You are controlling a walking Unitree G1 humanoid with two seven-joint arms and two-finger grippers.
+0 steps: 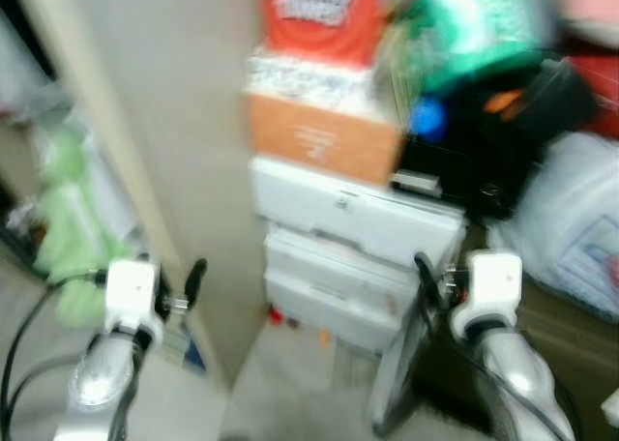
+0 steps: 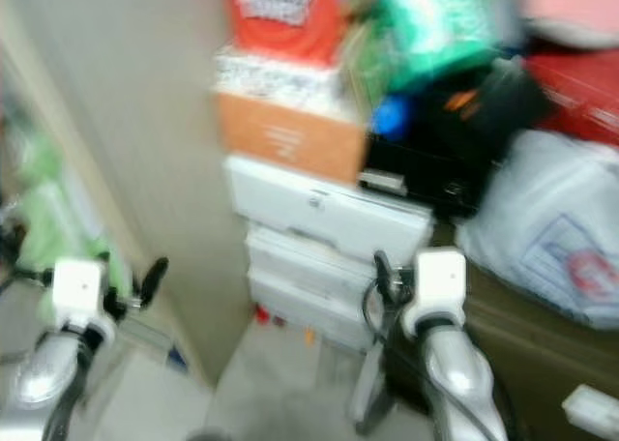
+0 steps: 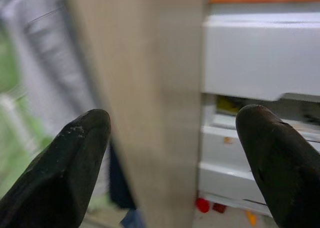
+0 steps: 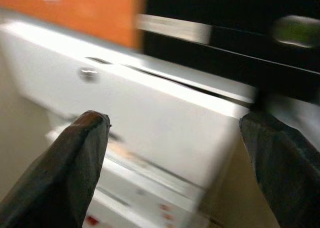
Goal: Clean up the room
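A stack of white plastic drawers (image 1: 353,233) stands against a beige panel (image 1: 155,122), with an orange cardboard box (image 1: 324,139) on top and a black bag (image 1: 503,132) beside it. Both the left gripper (image 3: 172,153) and right gripper (image 4: 175,158) hang spread wide, empty, the left before the panel, the right before the drawers. Motion blur hides the drawers' contents; small red bits (image 3: 202,205) lie beneath.

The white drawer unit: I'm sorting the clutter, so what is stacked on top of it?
On the white drawer unit sits an orange box, then a speckled layer and a red printed item. A black device rests beside them. Blur hides what lies behind.
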